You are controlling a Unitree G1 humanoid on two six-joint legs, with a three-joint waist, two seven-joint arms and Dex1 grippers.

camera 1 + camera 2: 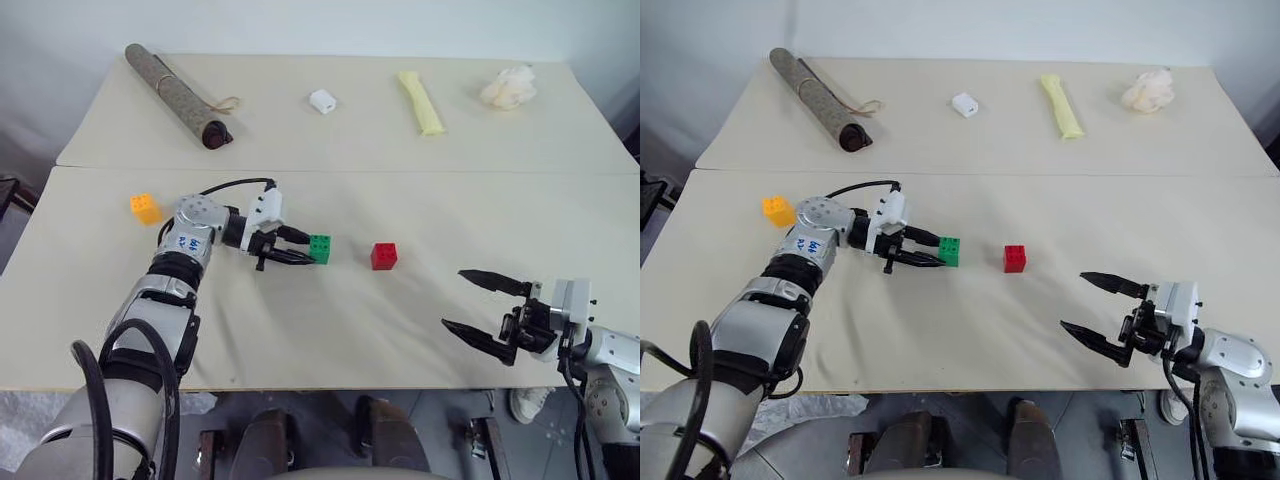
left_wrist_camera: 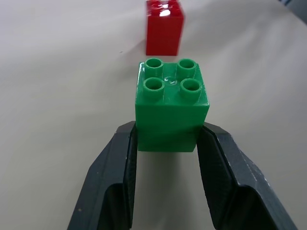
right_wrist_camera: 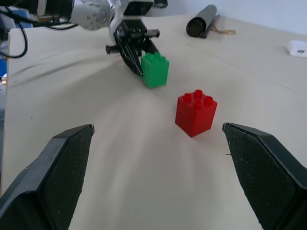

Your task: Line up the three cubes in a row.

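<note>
The table [image 1: 420, 320] is viewed by both eye cameras from above its near edge, facing forward and down; its far edge is taken in, with nearly the same area shared. The left wrist camera is set very close over the table surface, looking along the left gripper [image 2: 168, 136] at the green cube [image 2: 171, 103], the red cube [image 2: 164, 28] behind. The right wrist camera is set low near the near right corner, facing across the table between the right gripper [image 3: 158, 163] fingers; both cubes are shared.

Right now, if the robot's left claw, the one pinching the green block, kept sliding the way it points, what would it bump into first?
Probably the red studded plastic cube, straight ahead of the left gripper and its green studded plastic cube, a gap between them.
</note>
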